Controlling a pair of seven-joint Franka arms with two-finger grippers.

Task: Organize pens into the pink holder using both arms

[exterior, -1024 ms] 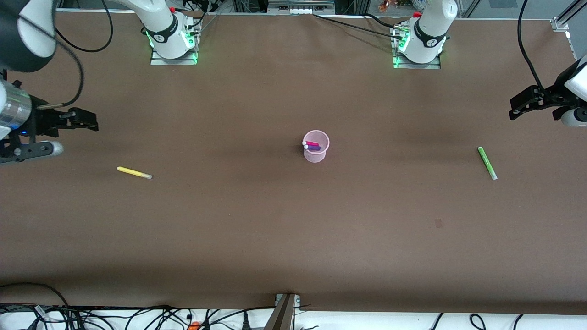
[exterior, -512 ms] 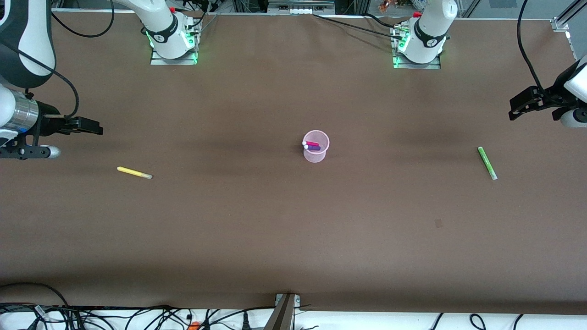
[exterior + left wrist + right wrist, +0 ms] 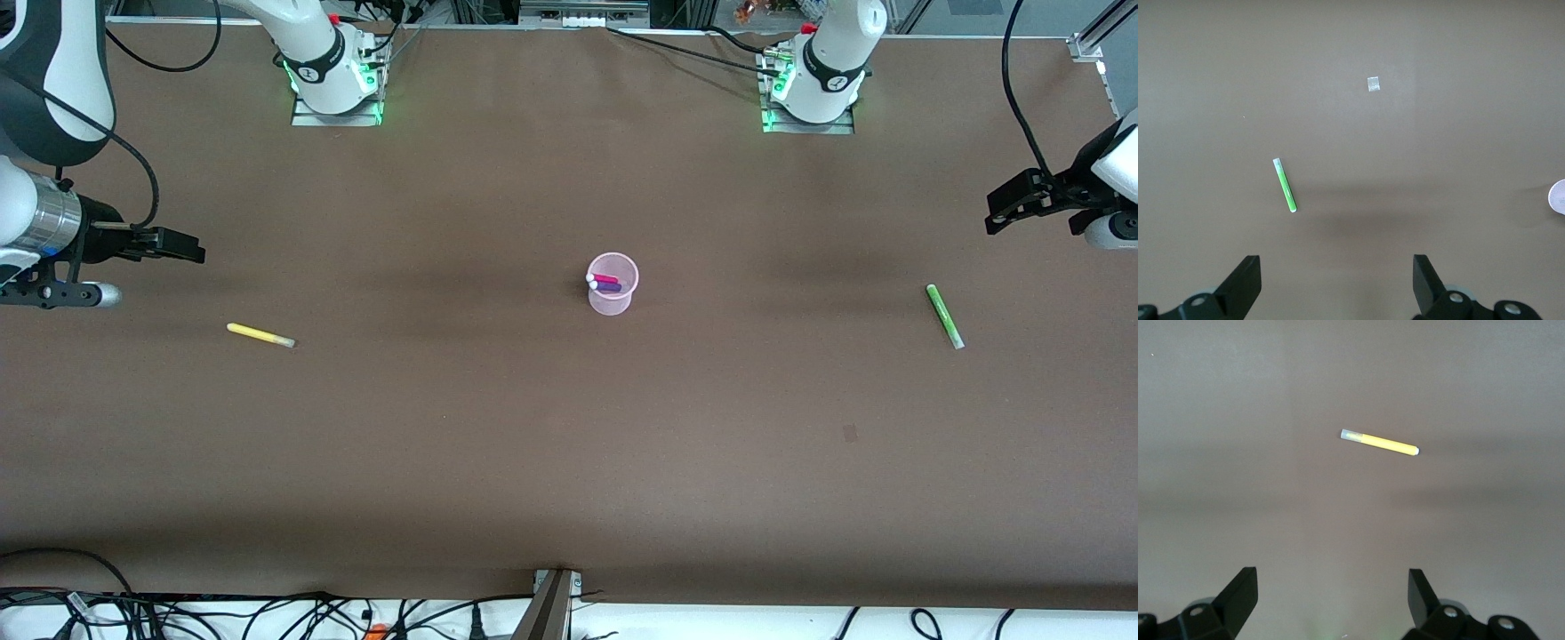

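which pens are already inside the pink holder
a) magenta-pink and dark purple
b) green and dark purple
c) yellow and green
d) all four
a: the magenta-pink pen and dark purple pen sit in the pink holder, while the yellow pen and green pen lie on the table.

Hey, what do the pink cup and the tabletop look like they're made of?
The pink holder looks like thin translucent plastic: the pens inside show through its wall. The table looks covered in matte brown paper or felt, with no glare; which one is unclear.
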